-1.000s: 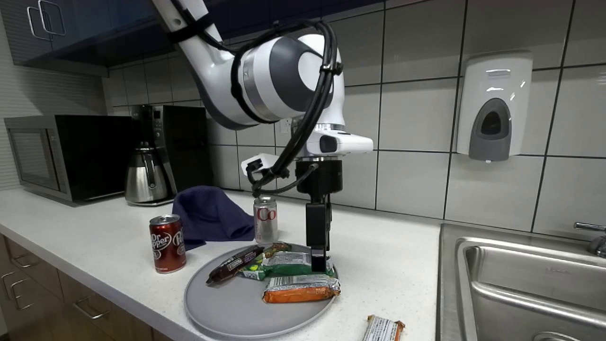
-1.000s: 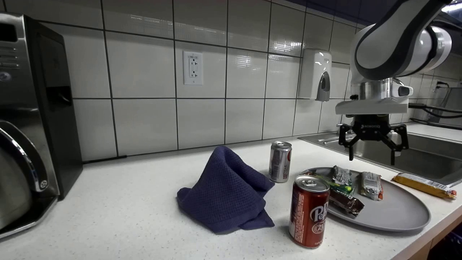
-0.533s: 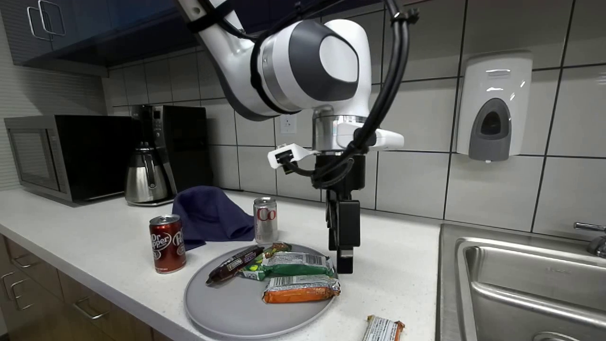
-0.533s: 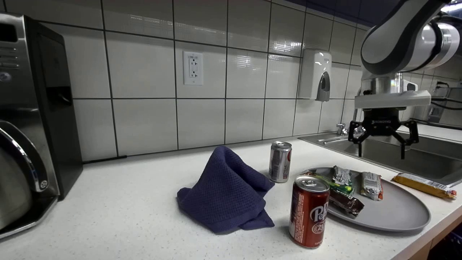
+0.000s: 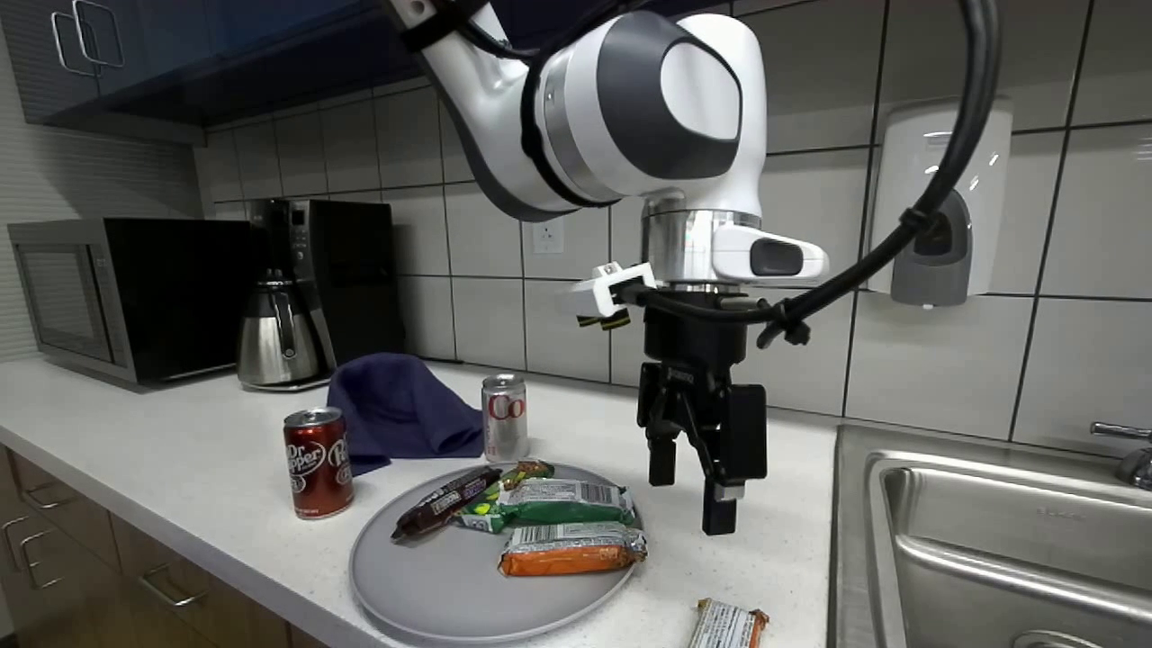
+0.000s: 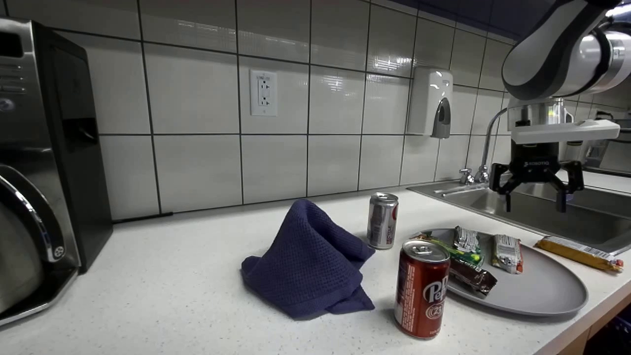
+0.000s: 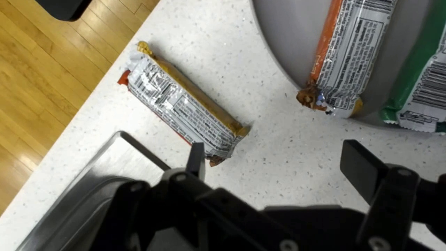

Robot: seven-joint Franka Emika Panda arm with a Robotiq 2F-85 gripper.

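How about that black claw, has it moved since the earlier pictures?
Yes: in an exterior view, the gripper has shifted away from the plate and closer to the sink.

You're pretty clearly working in a kitchen: a rectangular stainless-steel sink [image 5: 990, 522] is sitting in your speckled white countertop [image 5: 180, 450], a boxy black-and-silver microwave [image 5: 135, 297] is standing beside a tall black coffee maker [image 5: 355, 279] holding a silver metal carafe [image 5: 274, 340], dark blue wall cabinets [image 5: 207, 54] are hanging overhead, and glossy pale tiles [image 6: 194, 93] are running along behind.
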